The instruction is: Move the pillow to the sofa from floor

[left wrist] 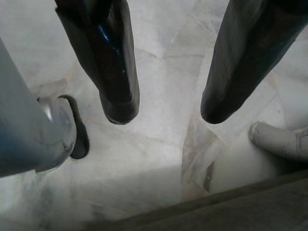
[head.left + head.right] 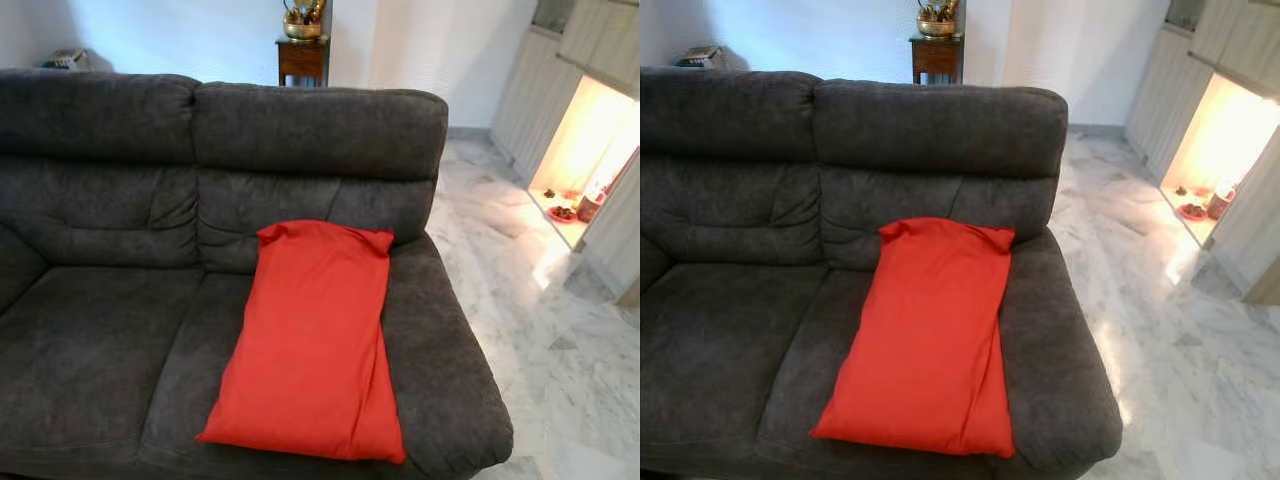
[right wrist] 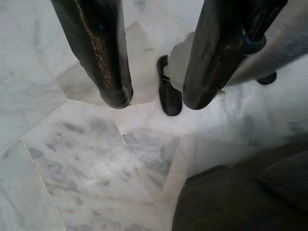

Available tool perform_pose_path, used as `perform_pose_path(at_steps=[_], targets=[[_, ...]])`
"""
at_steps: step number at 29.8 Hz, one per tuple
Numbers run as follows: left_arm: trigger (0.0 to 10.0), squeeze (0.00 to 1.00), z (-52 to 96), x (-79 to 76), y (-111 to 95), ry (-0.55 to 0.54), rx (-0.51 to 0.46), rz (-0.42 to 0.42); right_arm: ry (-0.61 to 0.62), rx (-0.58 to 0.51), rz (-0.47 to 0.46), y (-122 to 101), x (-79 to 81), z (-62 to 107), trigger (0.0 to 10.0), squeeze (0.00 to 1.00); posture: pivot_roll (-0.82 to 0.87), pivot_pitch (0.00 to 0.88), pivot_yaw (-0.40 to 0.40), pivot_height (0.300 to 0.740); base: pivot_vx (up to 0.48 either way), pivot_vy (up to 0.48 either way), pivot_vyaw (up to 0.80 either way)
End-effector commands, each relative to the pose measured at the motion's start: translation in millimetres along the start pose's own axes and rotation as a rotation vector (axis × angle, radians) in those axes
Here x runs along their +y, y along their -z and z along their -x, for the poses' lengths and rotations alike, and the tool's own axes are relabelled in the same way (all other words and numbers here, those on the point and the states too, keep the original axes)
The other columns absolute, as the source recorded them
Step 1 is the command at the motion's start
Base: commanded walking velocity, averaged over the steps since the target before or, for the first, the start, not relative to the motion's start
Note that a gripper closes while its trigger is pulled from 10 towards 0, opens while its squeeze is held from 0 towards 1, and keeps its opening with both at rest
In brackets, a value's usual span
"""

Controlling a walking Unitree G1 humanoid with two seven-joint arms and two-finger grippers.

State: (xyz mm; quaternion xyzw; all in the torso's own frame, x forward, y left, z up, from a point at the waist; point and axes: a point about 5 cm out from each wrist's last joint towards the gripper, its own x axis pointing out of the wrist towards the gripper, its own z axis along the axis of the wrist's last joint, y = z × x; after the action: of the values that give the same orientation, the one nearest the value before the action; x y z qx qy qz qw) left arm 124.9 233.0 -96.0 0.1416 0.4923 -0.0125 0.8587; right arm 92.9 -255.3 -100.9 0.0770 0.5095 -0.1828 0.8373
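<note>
The red pillow (image 2: 312,340) lay lengthwise on the right seat of the dark grey sofa (image 2: 100,330), its top edge against the backrest. My left end effector (image 1: 166,108) and right end effector (image 3: 156,98) hung over the marble floor (image 3: 72,159), fingers apart, holding nothing.

Pillow (image 2: 310,340) on sofa (image 2: 100,340) seat's right half, top against backrest, side table (image 2: 302,58) behind sofa

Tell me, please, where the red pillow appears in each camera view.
Left eye view: red pillow lies on the sofa's right seat, top against the backrest.
Right eye view: same pillow, slightly left of centre.
Left and right wrist views: marble floor and open fingers.
Shared landmark: the dark grey sofa.
</note>
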Motion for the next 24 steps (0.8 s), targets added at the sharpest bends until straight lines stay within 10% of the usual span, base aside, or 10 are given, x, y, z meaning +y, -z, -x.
perform_pose_path(at_steps=[1, 24], targets=[[10.0, 0.0, 0.8, 0.1, 3.4, 0.001, 0.011, 0.006, -0.001, -0.013, 0.006, -4.3, -0.2, -0.6, 10.0, 0.0, 0.09, 0.0, -0.015, 0.74, 0.0, 0.33, 0.0], [10.0, 0.0, 1.2, 7.3, 2.9, -0.008, 0.007, -0.003, -0.029, -0.017, 0.019, -4.0, 8.2, -1.3, 10.0, 0.0, 0.1, 0.0, -0.001, 0.74, 0.0, 0.323, 0.0]])
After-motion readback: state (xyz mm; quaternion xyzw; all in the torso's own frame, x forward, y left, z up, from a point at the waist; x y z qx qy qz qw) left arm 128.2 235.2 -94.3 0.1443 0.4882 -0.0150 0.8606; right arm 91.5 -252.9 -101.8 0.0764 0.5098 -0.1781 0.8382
